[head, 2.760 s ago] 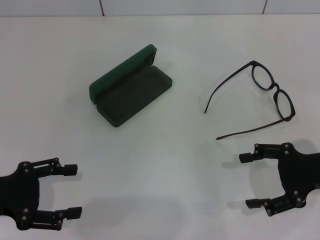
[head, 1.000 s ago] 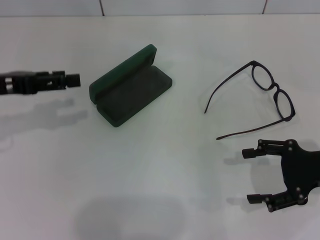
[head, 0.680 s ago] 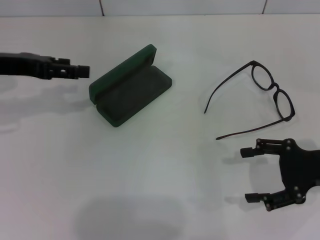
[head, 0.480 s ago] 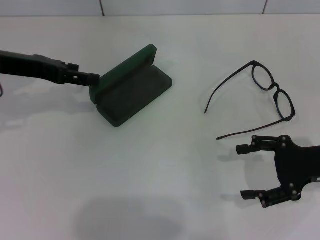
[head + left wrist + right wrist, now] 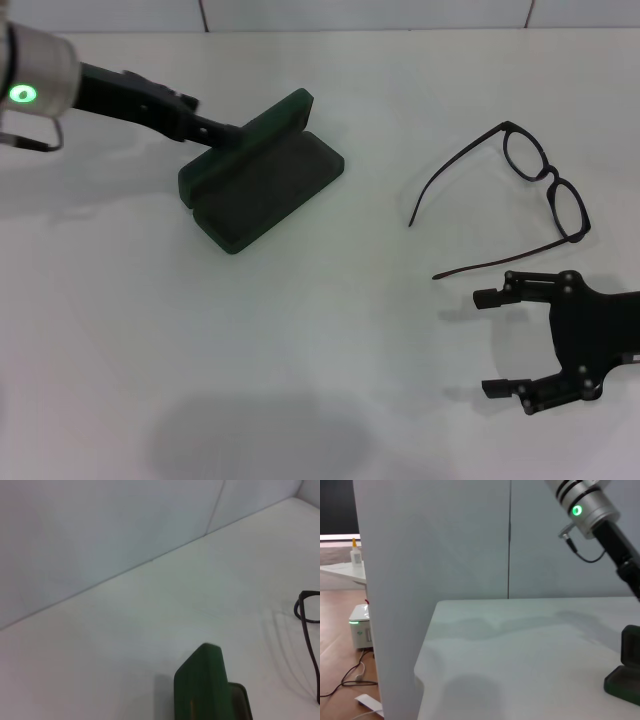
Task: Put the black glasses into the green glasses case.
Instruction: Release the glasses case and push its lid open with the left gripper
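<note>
two grippers showed in the head view, and only the left one had changed much since half a second before. the left gripper [image 5: 222, 134] had moved further right along the raised lid of the green glasses case [image 5: 262, 176], its tip now held above the lid near the middle, where earlier it had only reached the lid's left end. whether its fingers were parted or closed could not be told. the case itself had stayed where it was, open, lid standing on the far side and tray facing up, left of centre on the white table [image 5: 330, 330].

the right gripper [image 5: 490, 342] had not moved in that time; it hung at the near right with its fingers spread wide and nothing between them, just near of the black glasses [image 5: 545, 180]. the glasses lay unfolded at the right, lenses far right, temple arms running left, the nearer arm tip close to the upper finger.

bare tabletop separated the case and the glasses, and the near half of the table lay open. the far table edge met a pale wall just beyond the case.
</note>
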### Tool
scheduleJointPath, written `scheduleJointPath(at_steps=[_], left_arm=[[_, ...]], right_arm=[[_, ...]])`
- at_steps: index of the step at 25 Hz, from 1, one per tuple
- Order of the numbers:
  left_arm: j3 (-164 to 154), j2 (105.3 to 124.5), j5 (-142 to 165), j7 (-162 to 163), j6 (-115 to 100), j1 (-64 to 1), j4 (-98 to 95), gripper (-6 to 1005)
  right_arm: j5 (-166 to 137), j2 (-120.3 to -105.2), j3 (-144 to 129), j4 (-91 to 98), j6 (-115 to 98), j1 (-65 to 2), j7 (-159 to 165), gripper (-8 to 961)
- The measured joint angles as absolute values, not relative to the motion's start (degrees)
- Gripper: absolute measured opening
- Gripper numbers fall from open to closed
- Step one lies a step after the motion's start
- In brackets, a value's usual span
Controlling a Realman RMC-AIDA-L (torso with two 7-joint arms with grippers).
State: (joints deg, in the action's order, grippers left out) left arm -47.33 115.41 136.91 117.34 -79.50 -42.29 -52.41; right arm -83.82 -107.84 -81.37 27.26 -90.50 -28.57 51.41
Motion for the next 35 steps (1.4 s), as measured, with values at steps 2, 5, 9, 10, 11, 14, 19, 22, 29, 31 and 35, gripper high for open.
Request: scheduleJointPath(at_steps=[2, 5, 9, 10, 11, 14, 19, 22, 29, 31, 35], left_arm=[[-49.4, 115.75, 137.4, 117.4, -77.8, -43.2, -51.0, 861], [-51.4, 116.32, 139.1, 117.8, -74.6, -43.9, -49.6, 860], [-53.6, 117.22, 142.1, 118.1, -70.7, -44.5, -47.5, 858], [-53.8, 117.39, 142.4, 118.1, -70.3, -44.5, -47.2, 858], [-53.9, 117.52, 142.5, 118.1, -70.1, -44.5, -47.2, 853], [-53.9, 117.61, 142.4, 117.9, -69.8, -44.5, -47.2, 840], [-53.9, 117.67, 142.4, 117.8, -69.6, -44.2, -47.3, 674], [-54.0, 117.78, 141.9, 117.7, -69.8, -44.1, -47.7, 667], [-54.4, 117.79, 141.7, 118.0, -70.6, -45.0, -47.8, 572], [-54.8, 117.78, 142.0, 118.2, -71.4, -45.8, -48.3, 570], [-58.0, 117.42, 144.8, 121.5, -72.3, -47.9, -49.9, 566]], right_arm=[[-84.1, -107.84, -81.3, 27.3, -90.4, -28.6, 51.4, 882], [-84.2, -107.91, -81.3, 27.3, -90.3, -28.5, 51.4, 882], [-84.2, -107.99, -81.3, 27.3, -90.1, -28.4, 51.4, 882], [-84.2, -108.00, -81.3, 27.3, -90.1, -28.4, 51.4, 882], [-84.2, -108.00, -81.3, 27.2, -90.1, -28.4, 51.4, 881], [-84.2, -108.02, -81.3, 27.1, -90.1, -28.4, 51.4, 881], [-84.3, -108.02, -81.3, 27.0, -89.9, -28.3, 51.4, 881], [-84.3, -108.02, -81.3, 26.9, -89.8, -28.3, 51.4, 881], [-84.4, -108.02, -81.3, 26.8, -89.8, -28.3, 51.4, 881], [-84.4, -108.02, -81.3, 26.8, -89.8, -28.3, 51.4, 881], [-84.4, -108.02, -81.4, 26.8, -89.7, -28.3, 51.4, 880]])
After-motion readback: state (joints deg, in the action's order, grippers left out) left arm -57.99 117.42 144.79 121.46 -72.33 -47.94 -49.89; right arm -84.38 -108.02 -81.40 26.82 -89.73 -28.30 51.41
